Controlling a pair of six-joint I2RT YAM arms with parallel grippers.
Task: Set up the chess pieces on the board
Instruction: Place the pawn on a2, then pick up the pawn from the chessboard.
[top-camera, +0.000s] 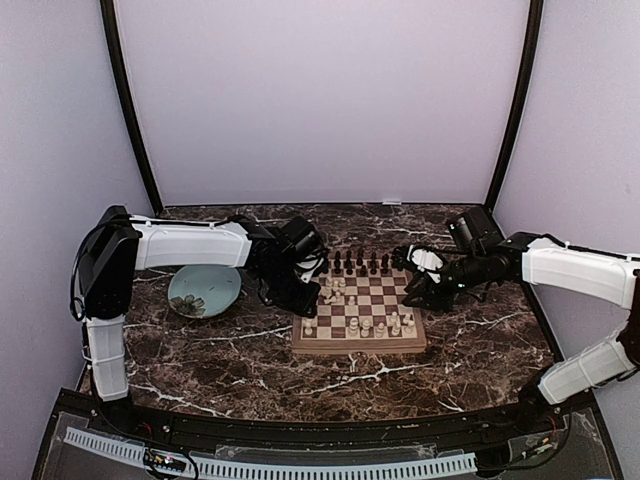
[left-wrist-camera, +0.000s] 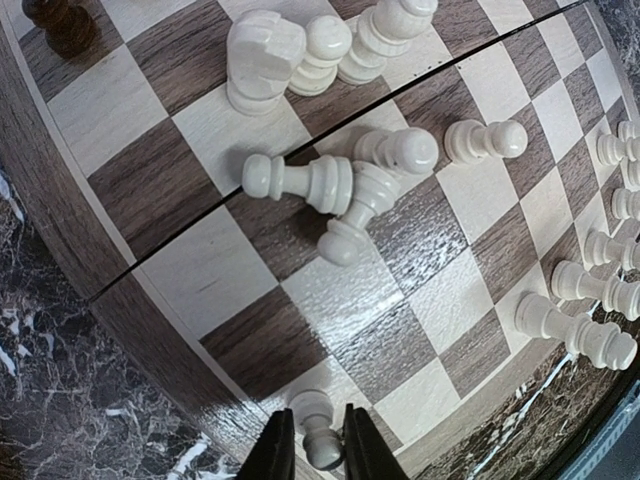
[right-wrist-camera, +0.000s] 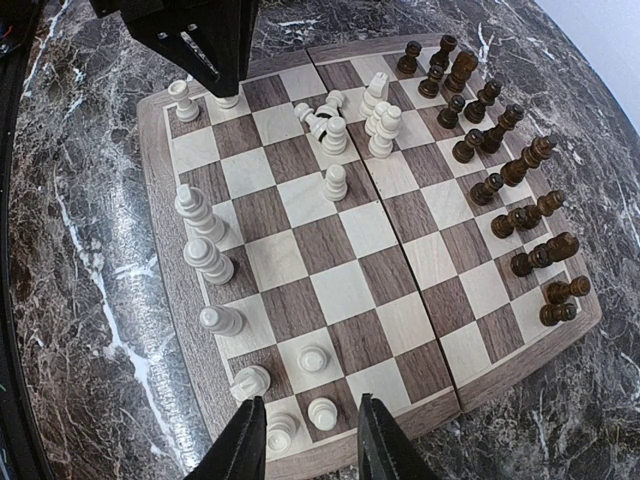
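Observation:
The board (top-camera: 360, 345) lies mid-table. Dark chess pieces (top-camera: 355, 265) stand along its far side, white ones (top-camera: 375, 325) along its near side. My left gripper (left-wrist-camera: 312, 450) is down at the board's left edge. Its fingers (left-wrist-camera: 275, 450) flank an upright white pawn (left-wrist-camera: 318, 425) that stands on a light square, with a thin gap on one side. Several white pieces (left-wrist-camera: 350, 185) lie toppled in a heap further in. My right gripper (right-wrist-camera: 310, 440) hovers open over the board's right end, above standing white pieces (right-wrist-camera: 322, 412), holding nothing.
A pale-teal plate (top-camera: 204, 290) sits on the marble table left of the board, under the left arm. The dark pieces (right-wrist-camera: 520, 220) stand in two rows along the far border. A single white pawn stands on a middle square.

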